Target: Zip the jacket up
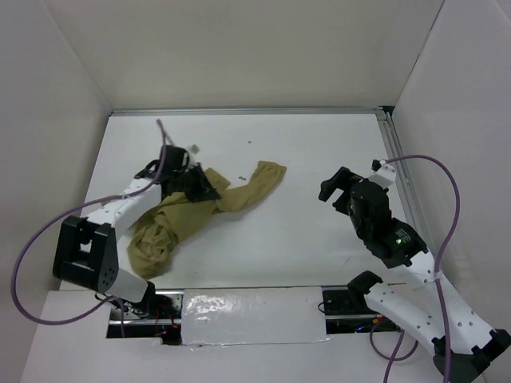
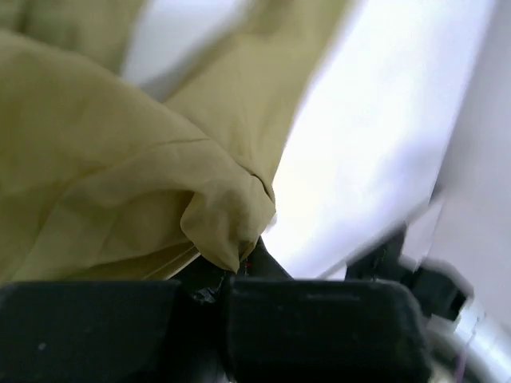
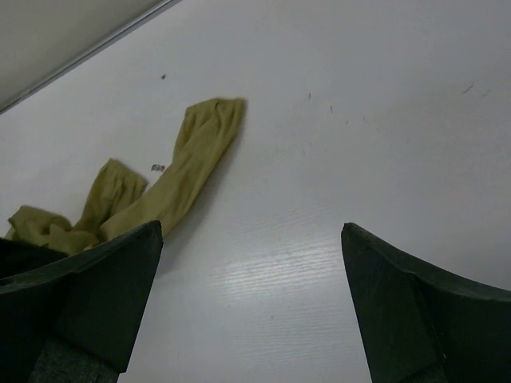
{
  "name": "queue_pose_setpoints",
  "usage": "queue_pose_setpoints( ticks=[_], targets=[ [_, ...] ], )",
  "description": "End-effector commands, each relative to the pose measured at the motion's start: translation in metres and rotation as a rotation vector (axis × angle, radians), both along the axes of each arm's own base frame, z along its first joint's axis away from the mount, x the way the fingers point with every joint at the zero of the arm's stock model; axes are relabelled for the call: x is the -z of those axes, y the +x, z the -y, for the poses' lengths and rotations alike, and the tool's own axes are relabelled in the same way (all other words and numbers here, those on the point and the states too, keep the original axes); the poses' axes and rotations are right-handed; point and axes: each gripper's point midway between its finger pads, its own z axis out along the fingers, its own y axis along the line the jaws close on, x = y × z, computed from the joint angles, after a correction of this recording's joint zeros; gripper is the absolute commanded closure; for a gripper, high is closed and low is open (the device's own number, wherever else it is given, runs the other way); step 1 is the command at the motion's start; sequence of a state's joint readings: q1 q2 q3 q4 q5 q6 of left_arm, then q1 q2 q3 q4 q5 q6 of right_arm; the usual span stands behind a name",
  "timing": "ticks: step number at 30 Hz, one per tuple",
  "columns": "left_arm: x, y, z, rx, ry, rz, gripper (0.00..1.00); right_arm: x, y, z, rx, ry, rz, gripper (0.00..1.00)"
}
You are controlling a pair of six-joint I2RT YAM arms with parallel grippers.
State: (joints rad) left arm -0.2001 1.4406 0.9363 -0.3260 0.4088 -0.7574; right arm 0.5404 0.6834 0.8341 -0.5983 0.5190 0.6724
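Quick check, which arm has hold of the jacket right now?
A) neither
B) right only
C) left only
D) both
C: the left gripper is shut on a fold of the jacket, while the right gripper hangs open over bare table, apart from the fabric.

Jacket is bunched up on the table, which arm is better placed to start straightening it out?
Left. The left pincer is shut on a fold of the jacket, while the right pincer hangs open over bare table, apart from the sleeve.
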Motion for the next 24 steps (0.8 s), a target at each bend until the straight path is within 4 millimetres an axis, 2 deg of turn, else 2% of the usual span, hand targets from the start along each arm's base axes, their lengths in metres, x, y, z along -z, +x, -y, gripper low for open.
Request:
queue_pose_setpoints(
  ticks=[1,2,3,4,5,6,7,8,9,11,12,13,15,16,18,19,20,21,22,23,24],
  targets=[
    [-0.038,-0.012,0.103,0.426,-0.126,0.171,1.00,0.001,0.005,-0.004,-0.009,0.032,-0.002,0.00],
    [-0.037,-0.020,0.119,0.500,-0.120,0.180,1.00,0.003,0.005,-0.005,-0.008,0.039,-0.010,0.00],
    [-0.048,-0.024,0.140,0.569,-0.132,0.219,1.00,0.005,0.006,-0.007,-0.014,0.042,-0.016,0.00],
    [-0.048,-0.040,0.160,0.631,-0.132,0.215,1.00,0.008,0.007,-0.007,-0.017,0.038,-0.024,0.00],
    [-0.053,-0.040,0.166,0.628,-0.123,0.216,1.00,0.012,0.007,-0.005,-0.013,0.038,-0.039,0.00],
    [-0.055,-0.042,0.167,0.629,-0.122,0.215,0.90,0.013,0.007,-0.005,-0.017,0.035,-0.046,0.00],
    [-0.062,-0.041,0.164,0.606,-0.121,0.214,0.50,0.016,0.007,-0.005,-0.022,0.031,-0.061,0.00],
    [-0.060,-0.038,0.155,0.565,-0.081,0.197,0.08,0.018,0.007,-0.003,-0.030,0.015,-0.067,0.00],
    [-0.069,-0.037,0.146,0.531,-0.063,0.220,0.01,0.022,0.006,-0.007,-0.052,0.014,-0.077,0.00],
    [-0.065,-0.034,0.124,0.456,-0.029,0.202,0.01,0.028,0.006,-0.007,-0.055,0.007,-0.092,0.00],
    [-0.076,-0.028,0.107,0.398,-0.027,0.232,0.01,0.034,0.007,-0.006,-0.053,-0.002,-0.110,0.00],
    [-0.079,-0.025,0.097,0.363,-0.027,0.234,0.01,0.038,0.008,-0.007,-0.060,-0.012,-0.126,0.00],
    [-0.073,-0.021,0.071,0.275,0.019,0.214,0.01,0.040,0.011,-0.009,-0.064,-0.020,-0.134,0.00],
    [-0.071,-0.012,0.056,0.213,0.037,0.201,0.01,0.046,0.014,-0.011,-0.072,-0.030,-0.152,0.00],
    [-0.064,0.001,0.037,0.149,0.068,0.171,0.01,0.048,0.022,-0.014,-0.079,-0.044,-0.149,0.00],
    [-0.062,0.013,0.026,0.127,0.073,0.173,0.01,0.055,0.027,-0.014,-0.069,-0.051,-0.171,0.00],
    [-0.065,0.024,0.022,0.114,0.076,0.184,0.01,0.058,0.031,-0.014,-0.060,-0.050,-0.182,0.00],
    [-0.049,0.037,0.016,0.089,0.096,0.144,0.01,0.056,0.037,-0.015,-0.055,-0.042,-0.181,0.00],
    [-0.054,0.052,0.015,0.079,0.112,0.155,0.01,0.068,0.043,-0.013,-0.033,-0.036,-0.224,0.00],
    [-0.050,0.060,0.016,0.086,0.116,0.141,0.01,0.072,0.046,-0.012,-0.020,-0.032,-0.246,0.00],
    [-0.026,0.068,0.017,0.100,0.133,0.076,0.01,0.079,0.051,-0.012,-0.015,-0.034,-0.275,0.00]
  ],
)
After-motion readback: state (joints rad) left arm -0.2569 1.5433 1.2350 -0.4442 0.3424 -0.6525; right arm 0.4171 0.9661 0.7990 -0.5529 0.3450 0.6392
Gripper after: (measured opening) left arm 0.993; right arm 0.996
